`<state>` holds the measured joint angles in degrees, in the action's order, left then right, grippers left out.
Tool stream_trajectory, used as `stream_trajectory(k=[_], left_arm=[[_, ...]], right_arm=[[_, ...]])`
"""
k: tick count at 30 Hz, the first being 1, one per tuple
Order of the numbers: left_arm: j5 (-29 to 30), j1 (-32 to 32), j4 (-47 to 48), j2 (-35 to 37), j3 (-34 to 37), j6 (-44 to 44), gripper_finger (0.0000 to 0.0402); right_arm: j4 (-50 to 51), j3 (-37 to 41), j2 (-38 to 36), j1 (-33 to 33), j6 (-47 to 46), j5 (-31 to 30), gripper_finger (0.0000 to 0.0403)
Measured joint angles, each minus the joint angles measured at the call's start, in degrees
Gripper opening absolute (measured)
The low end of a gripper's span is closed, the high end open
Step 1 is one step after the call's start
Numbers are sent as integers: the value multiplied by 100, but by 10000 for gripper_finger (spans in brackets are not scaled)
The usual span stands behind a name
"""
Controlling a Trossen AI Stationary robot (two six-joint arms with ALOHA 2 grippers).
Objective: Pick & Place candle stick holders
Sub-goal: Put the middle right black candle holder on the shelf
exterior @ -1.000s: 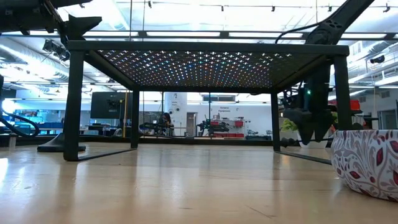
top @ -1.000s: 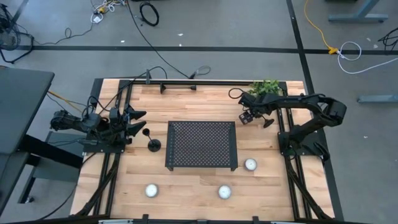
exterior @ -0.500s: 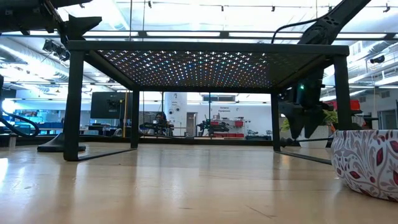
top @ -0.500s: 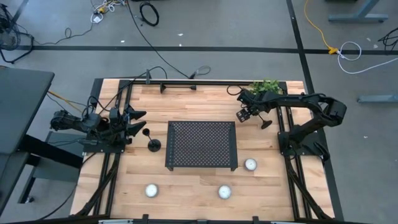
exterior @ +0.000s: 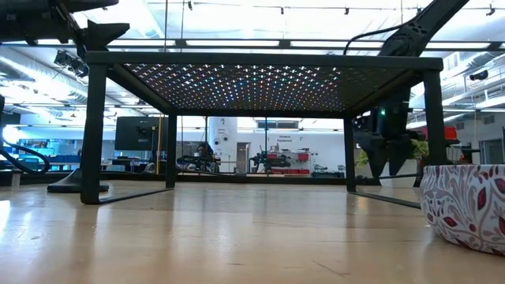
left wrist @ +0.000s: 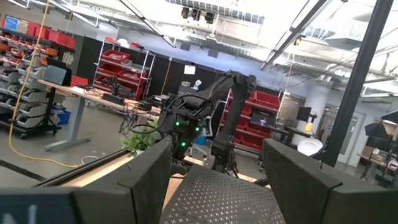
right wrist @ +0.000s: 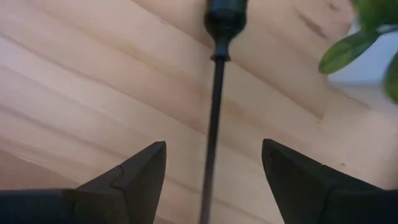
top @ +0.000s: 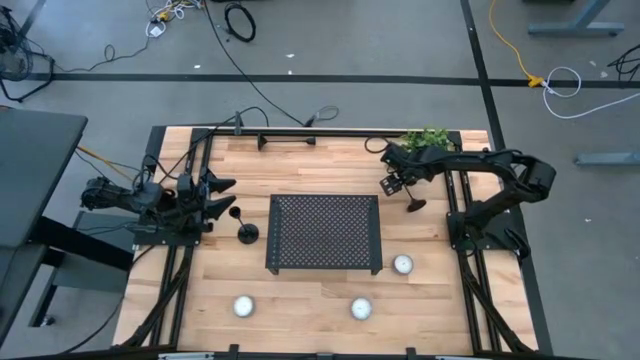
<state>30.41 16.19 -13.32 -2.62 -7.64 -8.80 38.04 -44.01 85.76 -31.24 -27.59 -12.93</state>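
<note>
One candle stick holder [top: 246,232] stands on its round base left of the tray, just in front of my left gripper [top: 222,197], which stays open above the table's left edge [left wrist: 217,146]. My right gripper [top: 392,183] points steeply down beyond the tray's far right corner, also visible in the low view [exterior: 387,170]. A second holder's thin stem [right wrist: 214,124] runs out between its fingers [right wrist: 213,144] to a rounded end [right wrist: 224,18]. The holder's base shows as a dark disc [top: 413,205] in the high view. My right gripper is open over the holder, slanting down, with the stem [right wrist: 210,180] running along and midway between the fingers. The fingertips [right wrist: 149,168] stand clear of the stem. They hold no part of it. Whether the rounded end touches the table I cannot tell.
The black perforated tray [top: 325,232] stands on legs [exterior: 95,134] at the table's middle. A green plant [top: 430,138] sits at the far right corner. Three white round cups [top: 403,264], [top: 243,305], [top: 361,308] sit toward the near edge; one patterned cup [exterior: 465,205] shows in the low view.
The base of the holder at my right gripper has shifted toward the tray and a little toward the near edge, while the gripper itself has hardly moved.
</note>
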Motion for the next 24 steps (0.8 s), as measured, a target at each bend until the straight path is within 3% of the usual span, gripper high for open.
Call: stream_trajectory(k=[9,24], left_arm=[[0,1,56,-1,0,0,252],[0,0,88,1,0,0,252]], right_arm=[[-306,-31,623,13,70,139,263],[-481,-17,638,11,109,125,263]])
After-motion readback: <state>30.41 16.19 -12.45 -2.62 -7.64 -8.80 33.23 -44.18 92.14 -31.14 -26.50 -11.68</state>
